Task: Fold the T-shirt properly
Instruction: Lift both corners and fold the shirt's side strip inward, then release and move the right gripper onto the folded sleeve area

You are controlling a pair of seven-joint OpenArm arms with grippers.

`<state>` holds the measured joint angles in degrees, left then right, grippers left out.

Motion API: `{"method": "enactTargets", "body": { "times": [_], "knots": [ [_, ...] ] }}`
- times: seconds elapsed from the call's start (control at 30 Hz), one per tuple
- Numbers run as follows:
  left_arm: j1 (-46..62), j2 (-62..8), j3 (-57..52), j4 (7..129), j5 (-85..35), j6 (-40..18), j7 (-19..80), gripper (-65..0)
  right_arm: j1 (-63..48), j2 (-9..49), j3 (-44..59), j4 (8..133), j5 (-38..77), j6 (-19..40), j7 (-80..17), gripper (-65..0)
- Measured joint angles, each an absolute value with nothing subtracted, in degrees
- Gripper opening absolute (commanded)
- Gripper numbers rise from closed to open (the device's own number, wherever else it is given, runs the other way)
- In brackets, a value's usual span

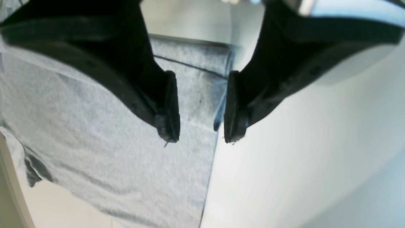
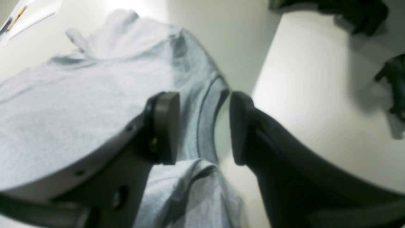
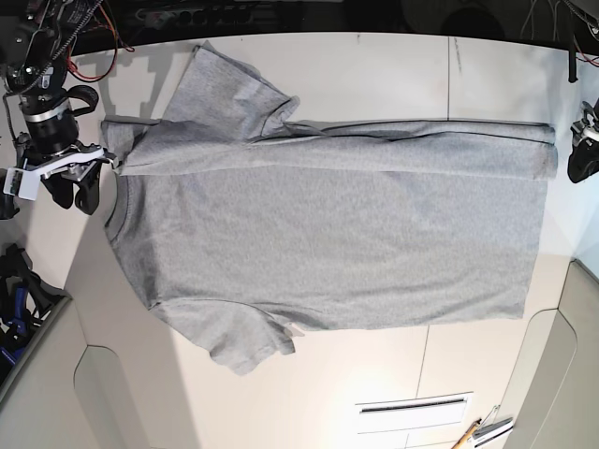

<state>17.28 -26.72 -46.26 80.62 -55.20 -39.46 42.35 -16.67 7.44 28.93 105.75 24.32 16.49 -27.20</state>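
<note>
- One fold looks done: the far long edge of the T-shirt (image 3: 328, 224) is turned in along its length, with a sleeve (image 3: 229, 89) sticking out past it
- T-shirt lies flat on the white table (image 3: 374, 65), plain grey side up, collar toward the base view's left, hem toward its right
- Near long edge and the other sleeve (image 3: 245, 339) are not folded yet; judging by this, the task is early, maybe a third done
- Left gripper (image 1: 197, 109) is spread, nothing between the pads, hanging over the hem corner, half over cloth and half over bare table
- Right gripper (image 2: 204, 128) is also spread and empty, straddling the collar edge (image 2: 205, 123); contact with the cloth can't be told
- In the base view the left gripper is mostly cut off at the right edge, just beside the hem
- Left to do, as a guess: fold the near side in, tuck the sleeves, then fold end to end
- Papers and a pencil (image 3: 468, 434) sit at the near edge, well apart from the T-shirt
</note>
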Motion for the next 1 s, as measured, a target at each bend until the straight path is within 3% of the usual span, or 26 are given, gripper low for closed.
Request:
{"method": "enactTargets", "body": {
  "times": [0.27,0.57,0.8,1.0],
  "knots": [
    [17.28,-26.98,-46.35,80.62,-55.18,-39.48,42.37,-38.3,-17.45,7.27,29.04,112.71,25.36,16.53,-37.32,-38.9],
    [17.3,-27.03,-46.37,80.62,-54.48,-39.48,42.61,-38.3,-29.45,6.76,29.12,122.08,26.15,16.43,-37.43,-38.9],
    [17.3,-27.29,-46.37,80.62,-54.46,-39.48,42.63,-38.3,-39.07,1.41,29.15,121.82,30.85,16.03,-37.93,-38.9],
    [17.3,-27.29,-46.37,80.62,-55.72,-39.48,43.7,-38.3,-40.01,-1.28,29.12,114.34,36.67,16.21,-37.47,-38.9]
  ]
}}
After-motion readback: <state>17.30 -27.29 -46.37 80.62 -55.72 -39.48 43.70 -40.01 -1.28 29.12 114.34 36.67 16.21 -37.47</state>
